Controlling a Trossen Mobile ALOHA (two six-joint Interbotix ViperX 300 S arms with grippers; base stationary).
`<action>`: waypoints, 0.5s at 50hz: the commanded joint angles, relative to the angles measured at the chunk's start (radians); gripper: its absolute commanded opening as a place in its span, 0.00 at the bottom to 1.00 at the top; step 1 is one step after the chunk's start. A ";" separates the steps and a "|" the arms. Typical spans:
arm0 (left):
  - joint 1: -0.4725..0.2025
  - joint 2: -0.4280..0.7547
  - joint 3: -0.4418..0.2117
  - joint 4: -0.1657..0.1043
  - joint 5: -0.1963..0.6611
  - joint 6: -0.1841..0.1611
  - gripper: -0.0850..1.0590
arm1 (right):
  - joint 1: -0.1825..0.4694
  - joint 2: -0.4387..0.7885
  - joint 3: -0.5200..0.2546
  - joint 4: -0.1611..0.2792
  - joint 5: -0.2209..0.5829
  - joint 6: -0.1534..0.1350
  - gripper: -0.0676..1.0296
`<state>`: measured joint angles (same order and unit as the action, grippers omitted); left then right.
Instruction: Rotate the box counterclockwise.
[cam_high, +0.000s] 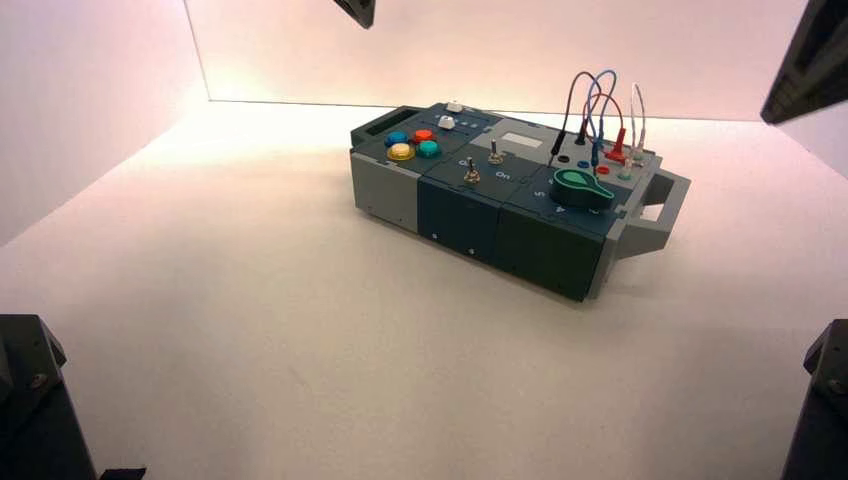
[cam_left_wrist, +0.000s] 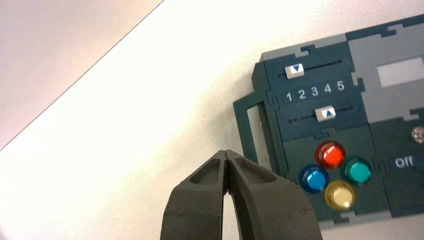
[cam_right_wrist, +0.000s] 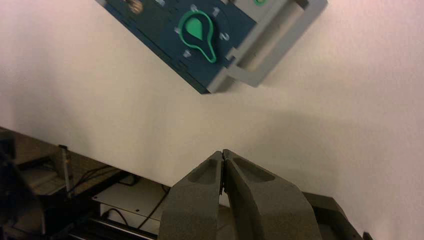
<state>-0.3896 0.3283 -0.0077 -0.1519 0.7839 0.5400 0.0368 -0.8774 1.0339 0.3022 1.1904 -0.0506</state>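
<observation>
The box (cam_high: 470, 215) lies slantwise on the white table, its grey handle (cam_high: 665, 205) at the right end nearer me than its far left end. It carries four coloured buttons (cam_high: 412, 143), two toggle switches (cam_high: 482, 165), a green knob (cam_high: 582, 188) and looping wires (cam_high: 600, 110). My left gripper (cam_left_wrist: 226, 152) is shut and empty, held above the table beside the box's teal end handle (cam_left_wrist: 245, 130). My right gripper (cam_right_wrist: 222, 151) is shut and empty, held over the table's near edge, apart from the grey handle (cam_right_wrist: 270, 55).
The left wrist view shows two white sliders (cam_left_wrist: 294, 70) by a scale lettered 1 2 3 4 5, and the buttons (cam_left_wrist: 331, 154). White walls stand behind and to the left. Dark arm parts (cam_high: 30, 400) sit at the lower corners.
</observation>
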 joint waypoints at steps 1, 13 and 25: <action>-0.012 0.015 -0.058 -0.021 -0.009 0.009 0.05 | 0.003 0.008 -0.020 -0.037 -0.009 0.044 0.04; -0.035 0.097 -0.121 -0.037 -0.005 0.025 0.05 | 0.006 0.031 -0.011 -0.046 0.000 0.069 0.04; -0.038 0.153 -0.175 -0.037 0.018 0.038 0.05 | 0.041 0.089 -0.009 -0.020 -0.008 0.087 0.04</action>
<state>-0.4249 0.4924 -0.1381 -0.1871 0.7992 0.5691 0.0552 -0.8069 1.0370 0.2684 1.1919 0.0215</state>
